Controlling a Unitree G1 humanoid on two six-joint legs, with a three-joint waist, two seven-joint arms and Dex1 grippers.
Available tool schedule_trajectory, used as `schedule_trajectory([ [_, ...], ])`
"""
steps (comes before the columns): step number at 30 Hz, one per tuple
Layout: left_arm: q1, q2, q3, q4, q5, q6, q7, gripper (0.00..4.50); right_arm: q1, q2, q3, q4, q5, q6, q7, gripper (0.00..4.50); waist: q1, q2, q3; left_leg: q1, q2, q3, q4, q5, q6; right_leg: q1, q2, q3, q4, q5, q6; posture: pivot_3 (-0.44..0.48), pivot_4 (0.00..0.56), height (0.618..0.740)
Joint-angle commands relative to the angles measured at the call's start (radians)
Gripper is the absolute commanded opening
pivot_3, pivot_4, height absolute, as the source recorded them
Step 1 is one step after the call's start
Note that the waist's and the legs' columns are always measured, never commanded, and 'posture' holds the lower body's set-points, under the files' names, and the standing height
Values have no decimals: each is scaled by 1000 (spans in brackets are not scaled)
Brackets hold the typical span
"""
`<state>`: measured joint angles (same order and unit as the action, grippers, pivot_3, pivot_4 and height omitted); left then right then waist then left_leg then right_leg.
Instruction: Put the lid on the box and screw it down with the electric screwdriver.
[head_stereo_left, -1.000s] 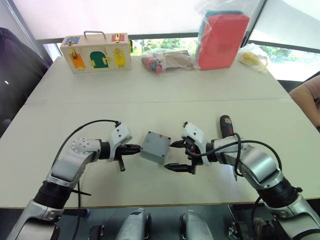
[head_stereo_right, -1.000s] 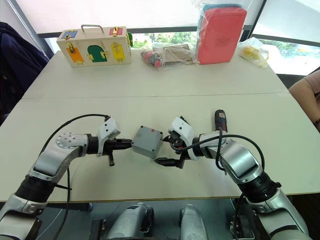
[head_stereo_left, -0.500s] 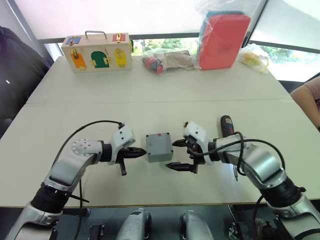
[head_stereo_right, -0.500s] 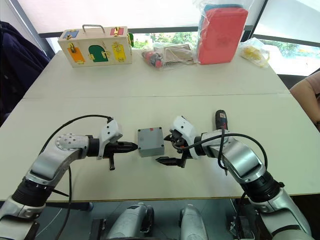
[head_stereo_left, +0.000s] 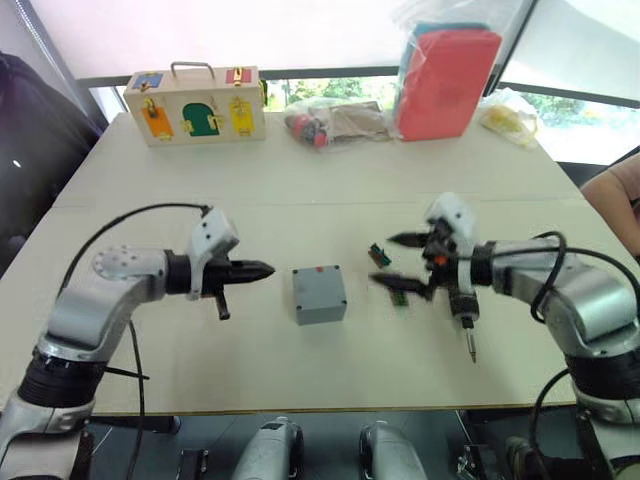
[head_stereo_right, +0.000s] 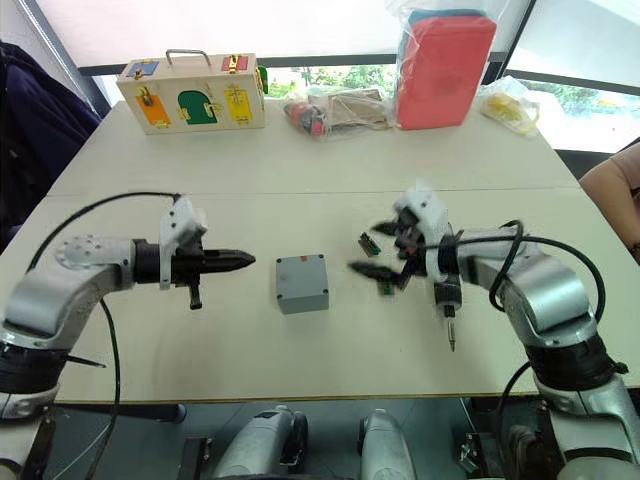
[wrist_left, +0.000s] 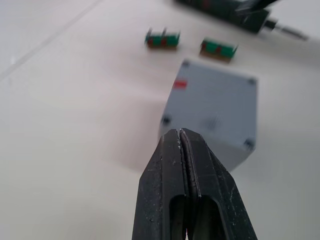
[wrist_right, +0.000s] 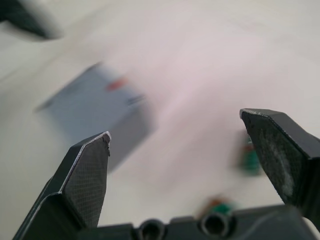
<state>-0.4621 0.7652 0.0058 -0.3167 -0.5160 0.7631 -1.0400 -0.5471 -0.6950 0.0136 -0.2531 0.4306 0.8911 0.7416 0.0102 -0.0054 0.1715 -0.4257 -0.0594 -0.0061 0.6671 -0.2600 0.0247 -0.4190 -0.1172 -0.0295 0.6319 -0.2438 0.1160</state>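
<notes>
The grey box (head_stereo_left: 320, 294) sits square on the table between my arms, with a small red mark on top. Its top face (wrist_left: 212, 100) is flat with screw holes at the corners; I cannot tell whether this is the lid seated on it. My left gripper (head_stereo_left: 262, 270) is shut and empty, pointing at the box from a short gap on its left. My right gripper (head_stereo_right: 375, 248) hangs open and empty to the right of the box, above the table. The electric screwdriver (head_stereo_right: 445, 298) lies under my right forearm, its bit toward the near edge.
Two small green strips (head_stereo_right: 369, 243) (head_stereo_right: 385, 288) lie between the box and the screwdriver. At the far edge stand a wooden box with coloured doors (head_stereo_left: 192, 105), plastic bags (head_stereo_left: 335, 120) and a red case (head_stereo_left: 445, 82). A person's arm (head_stereo_left: 612, 195) shows at the right edge.
The box has turned from tilted to square on the table. Both grippers have drawn back from it, the left to the left, the right up and to the right, uncovering the green strips.
</notes>
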Motion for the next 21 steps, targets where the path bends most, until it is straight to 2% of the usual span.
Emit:
schedule_trajectory([
  [1,-23,2,0,-55,-47,29,3,0,-21,55,20,132,-81,-116,-61,4436,-1,0,0,0,0,0,0,1,-1,0,0,0,0,0,0,0,150,740],
  [6,-42,-13,-21,-75,-60,48,35,0,-40,113,66,223,-137,-196,-72,4436,-4,0,0,0,0,1,0,1,-1,-1,1,0,0,0,0,0,150,740],
  [9,-39,-32,-32,-89,-59,45,61,0,-46,142,80,263,-163,-228,-86,3784,-3,0,0,0,0,1,0,1,-1,0,1,0,0,0,0,0,150,740],
  [15,-12,-39,-41,-123,-72,67,90,0,-38,164,85,293,-186,-245,-88,1742,-2,0,0,0,0,1,0,1,-1,0,1,0,0,0,0,0,150,740],
  [21,0,-25,-49,-120,-67,60,96,0,-29,176,80,314,-197,-251,-89,1742,-3,0,0,0,0,0,0,1,-1,0,1,0,0,0,0,0,150,740],
])
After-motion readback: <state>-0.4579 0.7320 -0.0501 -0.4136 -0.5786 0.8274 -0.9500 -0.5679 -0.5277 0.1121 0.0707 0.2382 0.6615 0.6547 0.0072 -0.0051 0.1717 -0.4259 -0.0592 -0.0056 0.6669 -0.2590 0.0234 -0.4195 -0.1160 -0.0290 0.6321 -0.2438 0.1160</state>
